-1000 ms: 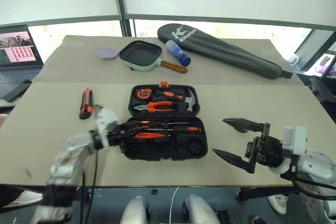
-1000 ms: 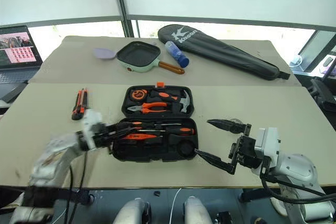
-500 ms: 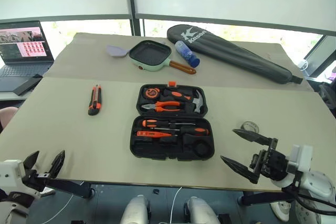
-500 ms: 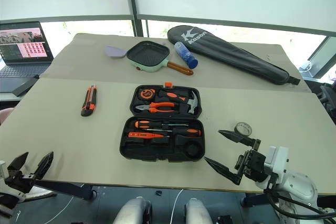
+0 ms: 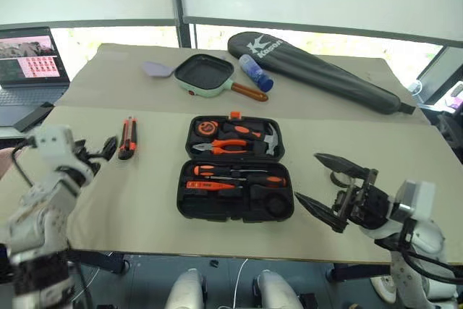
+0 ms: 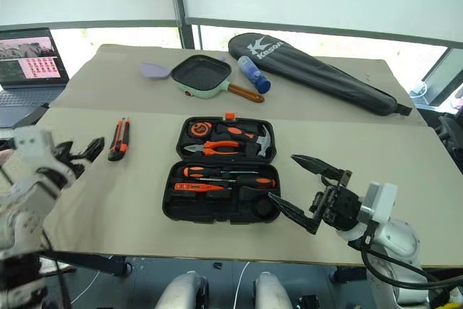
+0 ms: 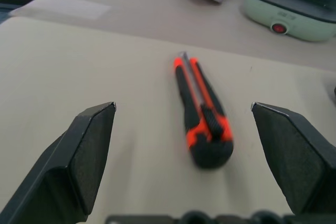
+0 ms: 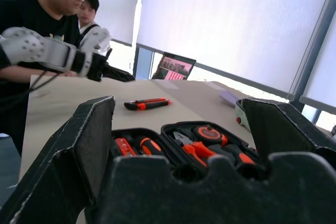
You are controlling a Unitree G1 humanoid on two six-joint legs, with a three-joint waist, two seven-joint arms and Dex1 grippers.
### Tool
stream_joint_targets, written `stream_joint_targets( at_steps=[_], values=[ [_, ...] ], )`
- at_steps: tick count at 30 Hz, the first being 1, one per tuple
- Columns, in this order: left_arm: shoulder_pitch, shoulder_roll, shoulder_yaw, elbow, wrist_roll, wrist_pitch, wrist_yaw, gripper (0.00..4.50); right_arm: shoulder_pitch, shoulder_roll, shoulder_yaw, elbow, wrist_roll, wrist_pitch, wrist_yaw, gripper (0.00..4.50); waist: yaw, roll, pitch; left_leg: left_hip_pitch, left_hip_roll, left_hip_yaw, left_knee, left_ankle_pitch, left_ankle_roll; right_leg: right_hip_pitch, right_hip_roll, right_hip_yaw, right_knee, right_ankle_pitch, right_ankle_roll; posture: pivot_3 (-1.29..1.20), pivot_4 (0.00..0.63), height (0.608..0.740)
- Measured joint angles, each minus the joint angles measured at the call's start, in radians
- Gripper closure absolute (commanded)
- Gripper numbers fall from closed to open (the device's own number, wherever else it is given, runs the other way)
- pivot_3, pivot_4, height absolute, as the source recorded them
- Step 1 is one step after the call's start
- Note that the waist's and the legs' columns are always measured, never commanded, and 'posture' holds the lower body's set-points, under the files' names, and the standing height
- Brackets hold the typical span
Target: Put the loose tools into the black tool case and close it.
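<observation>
A: How do the jaws of the left gripper [image 7: 184, 129] stand?

B: Spread wide, with nothing between them. The two black fingers [image 7: 79, 156] flank the utility knife [image 7: 202, 111], which lies flat on the table [image 5: 145, 193] just ahead of them, untouched.

A: And seen from the head?

B: The left gripper sits at the left edge of the table, pointing toward the knife; its tips are near the knife's closer end but apart from it.

A: The right gripper [image 6: 296, 186]?

B: Also fully spread and empty. It hovers just to the right of the black tool case [image 5: 235, 168], its lower finger close to the case's near right corner (whether it touches there, I cannot tell).

A: Where is the case?

B: In the middle of the table, lying open. The far half holds the pliers [image 5: 217, 146] and the hammer [image 5: 264, 139]; the near half holds two screwdrivers [image 5: 239, 174] and a small orange tester screwdriver [image 5: 210, 185].

A: Anything else on the table?

B: A green pan [image 5: 206, 75] and a long black bag [image 5: 325, 74] at the far side, well apart from the case. In the right wrist view, three people [image 8: 47, 3] stand beyond the table.
</observation>
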Motion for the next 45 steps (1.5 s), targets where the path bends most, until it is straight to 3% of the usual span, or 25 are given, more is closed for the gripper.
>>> stream_joint_targets(
  at_steps=[9, 12, 17, 18, 24, 32, 36, 40, 45],
  values=[
    [-0.265, 0.018, -0.195, 0.431, 0.22, -0.031, 0.029, 0.04, 0.002, 0.013, 0.02, 0.005, -0.011, -0.003, 0.004, 0.0, -0.008, -0.001, 0.001, -0.008, -0.001, 0.0, -0.003, 0.0, 0.0, -0.009, 0.0, 0.0, 0.001, 0.0, 0.0, 0.0, 0.15, 0.74],
    [-0.291, 0.014, -0.194, 0.474, 0.229, -0.039, 0.02, 0.86, 0.026, 0.015, 0.02, 0.005, -0.011, -0.007, 0.009, 0.0, -0.008, -0.001, 0.0, -0.007, -0.001, 0.0, -0.003, 0.0, 0.0, -0.009, 0.0, 0.0, 0.002, 0.0, 0.0, 0.0, 0.15, 0.74],
    [-0.286, -0.004, -0.18, 0.477, 0.228, -0.057, -0.016, 2.65, 0.054, 0.017, 0.016, 0.007, -0.011, -0.025, 0.025, 0.0, -0.008, -0.001, 0.0, -0.006, -0.001, 0.001, -0.003, 0.0, -0.001, -0.008, 0.0, 0.001, 0.002, 0.0, 0.0, 0.0, 0.15, 0.74],
    [-0.282, -0.004, -0.177, 0.475, 0.227, -0.062, -0.022, 2.72, 0.055, 0.017, 0.015, 0.009, -0.011, -0.026, 0.028, 0.0, -0.008, -0.001, 0.0, -0.006, -0.001, 0.001, -0.003, 0.0, -0.001, -0.008, 0.0, 0.001, 0.002, 0.0, 0.0, 0.0, 0.15, 0.74],
    [-0.146, -0.012, -0.146, 0.379, 0.185, -0.209, -0.183, 2.72, 0.078, 0.003, -0.013, 0.012, -0.008, -0.031, 0.051, 0.0, -0.008, -0.001, 0.0, -0.007, 0.0, 0.001, -0.003, 0.0, -0.001, -0.009, -0.001, 0.001, 0.002, 0.0, 0.0, 0.0, 0.15, 0.74],
    [-0.01, 0.099, -0.153, 0.196, 0.089, -0.487, -0.678, 2.72, 0.194, -0.083, -0.141, -0.045, 0.066, -0.022, 0.081, 0.0, -0.001, -0.001, 0.001, -0.006, 0.001, 0.005, -0.003, 0.0, -0.001, -0.007, -0.002, 0.0, 0.001, 0.0, -0.001, 0.0, 0.15, 0.74],
    [0.016, 0.157, -0.258, 0.09, 0.068, -0.587, -0.959, 2.72, 0.326, -0.13, -0.218, -0.09, 0.105, -0.002, 0.122, 0.0, 0.007, -0.001, 0.001, -0.006, 0.001, 0.007, -0.003, 0.0, -0.001, -0.006, -0.001, 0.0, -0.001, 0.0, 0.0, 0.0, 0.15, 0.74],
    [0.014, 0.19, -0.385, 0.037, 0.096, -0.634, -1.119, 2.72, 0.414, -0.133, -0.262, -0.104, 0.108, 0.001, 0.156, 0.0, 0.005, -0.001, 0.001, -0.006, 0.001, 0.007, -0.002, 0.0, 0.0, -0.006, 0.0, 0.001, 0.0, -0.001, -0.001, 0.0, 0.15, 0.74],
    [0.01, 0.206, -0.494, -0.027, 0.135, -0.646, -1.21, 2.72, 0.5, -0.121, -0.308, -0.09, 0.097, -0.021, 0.207, 0.0, 0.003, -0.001, 0.001, -0.006, 0.001, 0.007, -0.002, 0.0, 0.0, -0.007, 0.001, 0.001, 0.0, -0.001, -0.001, 0.0, 0.15, 0.74]
  ],
)
